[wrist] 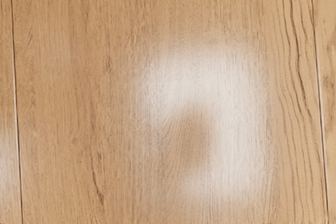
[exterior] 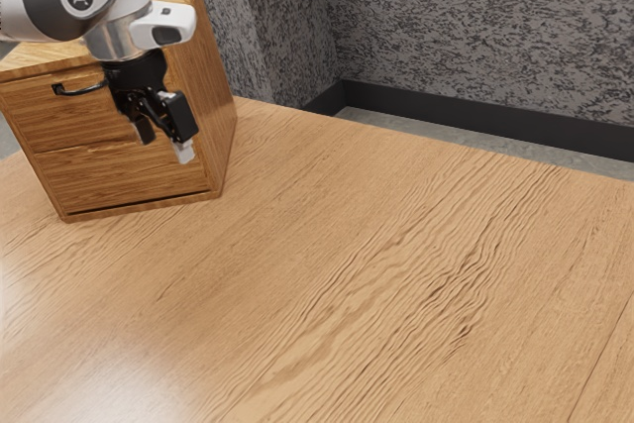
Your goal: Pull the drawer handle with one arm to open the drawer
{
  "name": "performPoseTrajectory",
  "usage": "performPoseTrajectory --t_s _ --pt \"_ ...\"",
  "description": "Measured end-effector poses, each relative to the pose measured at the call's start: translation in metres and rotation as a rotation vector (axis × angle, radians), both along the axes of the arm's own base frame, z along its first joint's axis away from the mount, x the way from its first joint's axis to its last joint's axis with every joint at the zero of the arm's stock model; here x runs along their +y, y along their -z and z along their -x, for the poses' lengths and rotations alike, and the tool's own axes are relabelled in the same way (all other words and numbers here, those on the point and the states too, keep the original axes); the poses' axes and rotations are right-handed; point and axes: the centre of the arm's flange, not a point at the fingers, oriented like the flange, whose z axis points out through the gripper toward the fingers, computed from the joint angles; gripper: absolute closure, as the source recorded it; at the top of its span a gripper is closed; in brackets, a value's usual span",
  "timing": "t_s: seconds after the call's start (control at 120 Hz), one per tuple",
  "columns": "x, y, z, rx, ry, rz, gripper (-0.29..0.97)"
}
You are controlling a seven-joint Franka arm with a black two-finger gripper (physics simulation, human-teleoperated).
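A wooden drawer cabinet (exterior: pixel 203 76) stands at the exterior view's upper left on the wooden table. Its top drawer (exterior: pixel 69 121) carries a thin black handle (exterior: pixel 77 89), and the drawer front looks flush with the cabinet body. My gripper (exterior: pixel 165 144) hangs in front of the cabinet's face, to the exterior view's right of the handle and a little below it, not touching it. Its fingers (exterior: pixel 184 151) stand apart, open, with nothing between them. The arm's white wrist covers the cabinet's top corner. The wrist view looks down on wooden tabletop (wrist: pixel 79 103) with a bright glare patch.
A lower drawer front (exterior: pixel 119 180) lies below the top drawer. The wide wooden table (exterior: pixel 396 274) stretches to the exterior view's right and front. A dark stone wall (exterior: pixel 475 27) with a black baseboard runs behind.
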Motion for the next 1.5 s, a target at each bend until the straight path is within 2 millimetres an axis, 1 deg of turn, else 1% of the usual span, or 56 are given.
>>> performPoseTrajectory --t_s 0.142,0.25,0.275,0.283,0.325,0.358,0.383,0.417,0.442,0.458,0.483,0.525,0.558,0.575,0.6,0.625,0.658,0.725,0.775,0.9,0.942,0.967,1.0,1.033,1.075,1.1,1.117,1.167,1.192,1.208,1.283,1.35,1.375,1.417,1.458,1.5 --pt "0.003 0.000 0.000 0.001 0.038 -0.001 0.00" --pt "0.010 0.003 0.000 0.002 0.048 0.007 0.00" --pt "0.010 -0.005 0.002 -0.013 0.051 0.003 0.00" --pt "0.009 -0.011 0.003 -0.024 0.052 0.000 0.00" --pt "-0.003 -0.069 0.024 -0.135 0.076 -0.034 0.00" --pt "-0.017 -0.110 0.046 -0.211 0.103 -0.068 0.00" --pt "-0.029 -0.135 0.063 -0.250 0.126 -0.090 0.00" --pt "-0.046 -0.152 0.078 -0.270 0.159 -0.105 0.00" --pt "-0.065 -0.155 0.081 -0.268 0.197 -0.109 0.00" --pt "-0.082 -0.155 0.080 -0.263 0.233 -0.109 0.00" --pt "-0.115 -0.151 0.078 -0.248 0.301 -0.104 0.00" --pt "-0.173 -0.133 0.073 -0.200 0.422 -0.092 0.00" --pt "-0.209 -0.119 0.072 -0.164 0.493 -0.087 0.00" --pt "-0.221 -0.113 0.071 -0.148 0.516 -0.087 0.00" --pt "-0.232 -0.105 0.070 -0.126 0.536 -0.086 0.00" --pt "-0.237 -0.100 0.068 -0.111 0.544 -0.087 0.00" --pt "-0.237 -0.092 0.064 -0.090 0.539 -0.089 0.00" --pt "-0.225 -0.077 0.052 -0.050 0.506 -0.091 0.00" --pt "-0.213 -0.071 0.046 -0.032 0.478 -0.092 0.00" --pt "-0.181 -0.065 0.041 -0.010 0.412 -0.096 0.00" --pt "-0.171 -0.056 0.041 0.012 0.393 -0.093 0.00" --pt "-0.164 -0.053 0.052 0.020 0.389 -0.083 0.00" --pt "-0.151 -0.045 0.074 0.036 0.380 -0.061 0.00" --pt "-0.133 -0.033 0.103 0.050 0.359 -0.031 0.00" --pt "-0.112 -0.028 0.140 0.036 0.333 0.003 0.00" --pt "-0.088 -0.026 0.154 0.023 0.297 0.029 0.00" --pt "-0.068 -0.023 0.159 0.015 0.267 0.048 0.00" --pt "-0.015 -0.014 0.168 -0.006 0.189 0.078 0.00" --pt "0.003 -0.011 0.166 -0.009 0.165 0.068 0.00" --pt "0.012 -0.009 0.164 -0.010 0.157 0.056 0.00" --pt "0.034 -0.019 0.143 -0.029 0.161 -0.029 0.00" --pt "0.073 -0.015 0.121 -0.061 0.172 -0.112 0.00" --pt "0.089 -0.013 0.111 -0.079 0.191 -0.133 0.00" --pt "0.110 -0.013 0.094 -0.121 0.237 -0.167 0.00" --pt "0.125 -0.021 0.075 -0.183 0.301 -0.201 0.00" --pt "0.132 -0.028 0.057 -0.232 0.366 -0.246 0.00"
